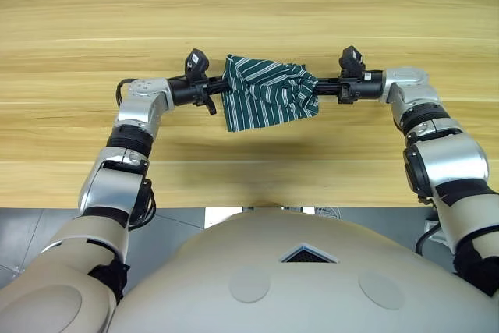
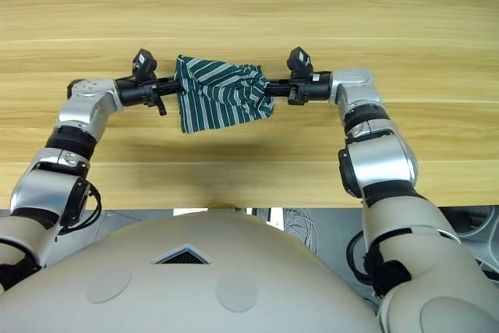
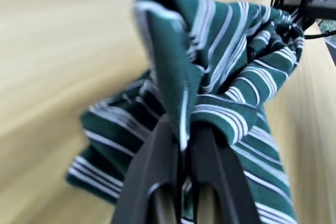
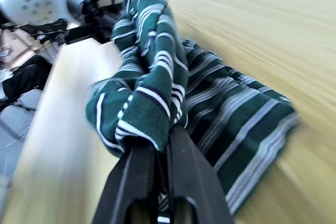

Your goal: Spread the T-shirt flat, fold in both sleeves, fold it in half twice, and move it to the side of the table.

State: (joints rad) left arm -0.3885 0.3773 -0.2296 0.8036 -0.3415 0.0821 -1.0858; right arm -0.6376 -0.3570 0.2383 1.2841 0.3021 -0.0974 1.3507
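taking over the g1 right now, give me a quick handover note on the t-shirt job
Left gripper: jaws shut on one end of the T-shirt.
Right gripper: jaws shut on the opposite end.
T-shirt: a bunched striped bundle strung between the two grippers over the middle of the wooden table, lower edge hanging down.
Done: cannot tell which folds are in; it is not lying flat.
Left: lay it down, check the folds, then move it to the side of the table.

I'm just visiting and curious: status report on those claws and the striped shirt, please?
Left claw shut on T-shirt, one end. Right claw shut on the other end. T-shirt bunched, strung between them over the table. Nothing seen in the way.
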